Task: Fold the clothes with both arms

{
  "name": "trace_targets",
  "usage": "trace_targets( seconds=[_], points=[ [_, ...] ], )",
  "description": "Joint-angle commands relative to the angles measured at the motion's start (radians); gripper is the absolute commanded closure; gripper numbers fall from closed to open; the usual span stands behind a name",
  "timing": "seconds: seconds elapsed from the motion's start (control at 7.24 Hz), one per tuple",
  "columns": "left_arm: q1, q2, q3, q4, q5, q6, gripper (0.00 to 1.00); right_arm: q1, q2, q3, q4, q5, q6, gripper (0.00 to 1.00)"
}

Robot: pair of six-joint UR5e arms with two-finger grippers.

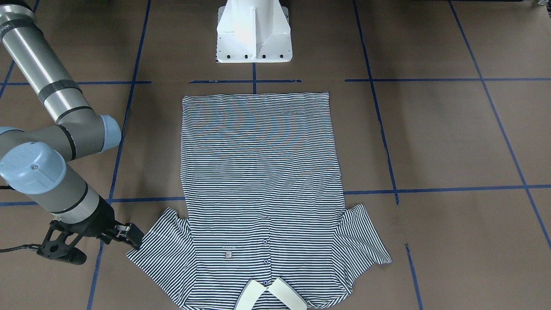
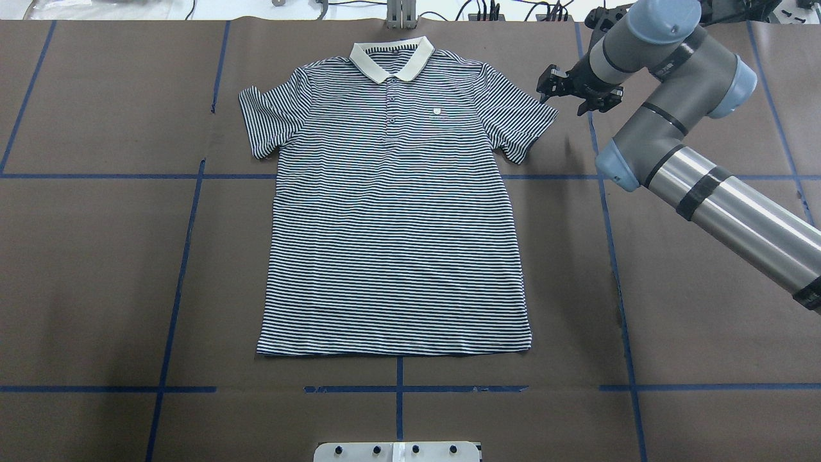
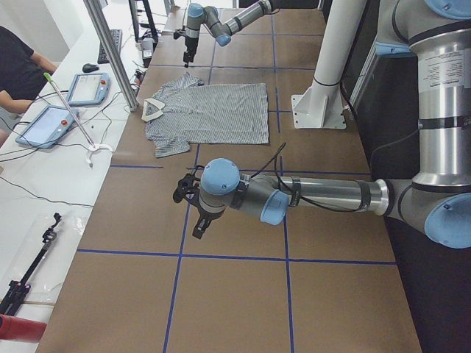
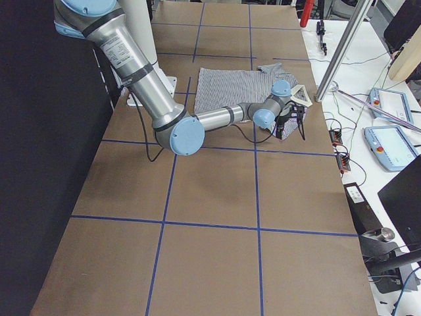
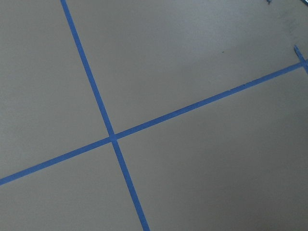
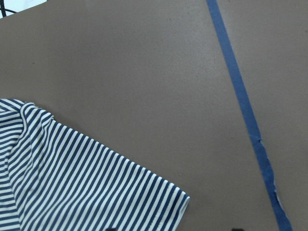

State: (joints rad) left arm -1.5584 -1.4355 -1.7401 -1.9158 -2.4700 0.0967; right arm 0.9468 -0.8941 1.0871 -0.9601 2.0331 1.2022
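Observation:
The striped polo shirt [image 2: 394, 237] lies flat and face up on the brown table, collar [image 2: 391, 59] at the far edge and hem toward the robot's base. My right gripper [image 2: 573, 90] hovers just beside the sleeve [image 2: 519, 122] on the robot's right, open and holding nothing. In the right wrist view that sleeve's hem [image 6: 72, 178] fills the lower left. In the front-facing view the right gripper [image 1: 129, 236] sits at the sleeve's tip. The left gripper [image 3: 190, 209] shows only in the exterior left view, over bare table well away from the shirt [image 3: 213, 110]; it is wide open.
Blue tape lines [image 5: 113, 137] divide the table into a grid. The white pedestal base [image 1: 254, 32] stands close to the shirt's hem. A side bench beyond the collar edge holds tablets [image 3: 45, 125] and cables, with a person's arm [image 3: 22, 70] by it.

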Motion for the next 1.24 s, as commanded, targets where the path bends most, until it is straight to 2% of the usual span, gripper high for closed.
trace_targets(
  seconds=[0.0,0.28,0.83,0.97,1.11],
  points=[
    [0.000,0.001,0.002,-0.002,-0.018,0.001,0.00,-0.023,0.026,-0.047,0.004,-0.056,0.011,0.37],
    [0.000,0.001,0.001,-0.002,-0.018,0.001,0.00,-0.029,0.039,-0.081,0.004,-0.080,0.008,0.41],
    [0.000,0.004,-0.009,-0.002,-0.018,0.001,0.00,-0.037,0.047,-0.105,0.006,-0.094,0.005,0.43],
    [0.000,0.003,-0.009,-0.002,-0.018,0.001,0.00,-0.037,0.047,-0.113,0.006,-0.103,0.005,0.47],
    [0.000,0.003,-0.009,-0.002,-0.018,0.001,0.00,-0.037,0.047,-0.115,0.006,-0.108,0.007,0.66]
  ],
)
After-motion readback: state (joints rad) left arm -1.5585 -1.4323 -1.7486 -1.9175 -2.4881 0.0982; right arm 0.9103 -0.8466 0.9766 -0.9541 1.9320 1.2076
